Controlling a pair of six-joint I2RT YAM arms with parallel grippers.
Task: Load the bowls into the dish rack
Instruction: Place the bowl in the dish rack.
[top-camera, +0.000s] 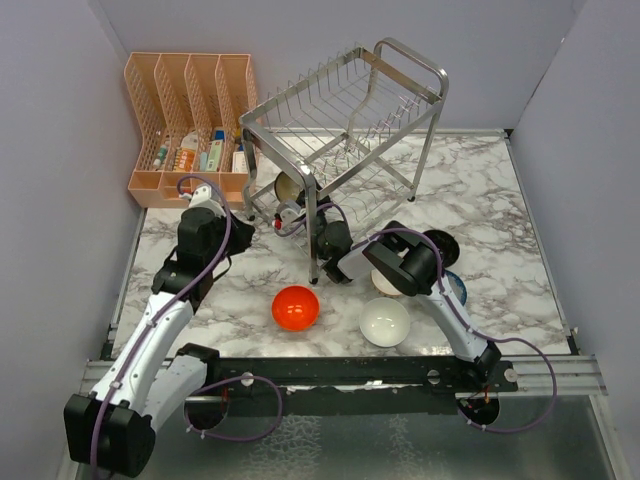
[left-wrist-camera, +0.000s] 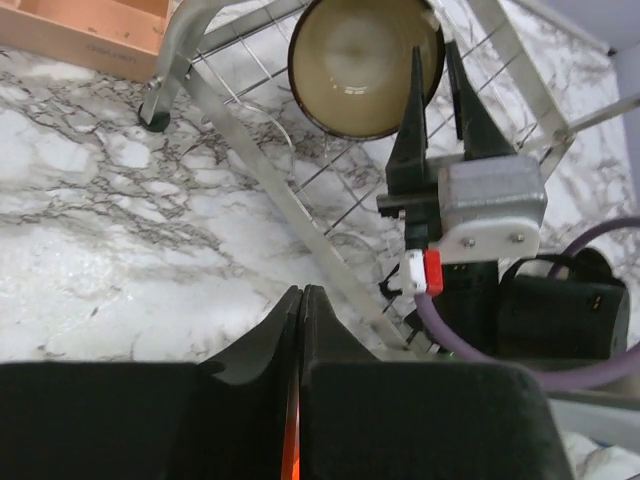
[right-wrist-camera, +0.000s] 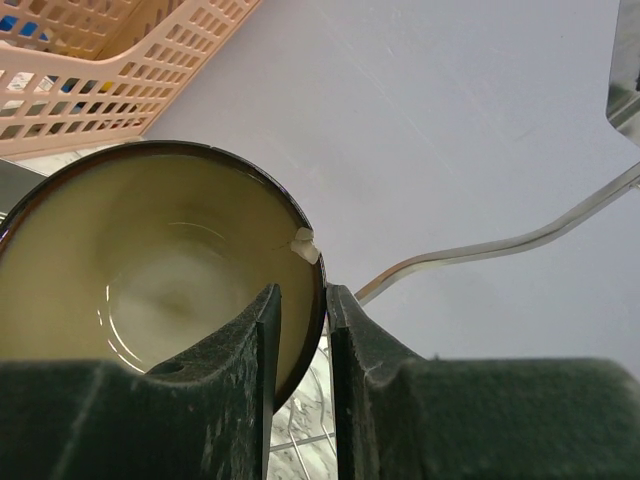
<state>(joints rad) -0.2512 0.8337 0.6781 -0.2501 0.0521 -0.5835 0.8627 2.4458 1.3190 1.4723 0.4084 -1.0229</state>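
Brown bowl (top-camera: 290, 186) in the lower tier of the dish rack (top-camera: 340, 110), right gripper (right-wrist-camera: 303, 292) loose at its rim.
The cream-lined bowl stands on edge in the rack, mid-tabletop (top-camera: 500, 200) toward the far edge. The right gripper's jaws straddle its rim, slightly apart. The left gripper (left-wrist-camera: 302, 292) is closed and empty by the rack's near-left leg. A red-orange bowl (top-camera: 296, 307) and a white bowl (top-camera: 385, 322) sit by the near edge.

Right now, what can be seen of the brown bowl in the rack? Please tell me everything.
The brown bowl looks like glossy ceramic: dark brown rim and outside, cream inside, a small white speck on the rim. It stands on edge in the lower tier of the dish rack, opening toward the arms. The right gripper straddles its rim, jaws slightly apart.
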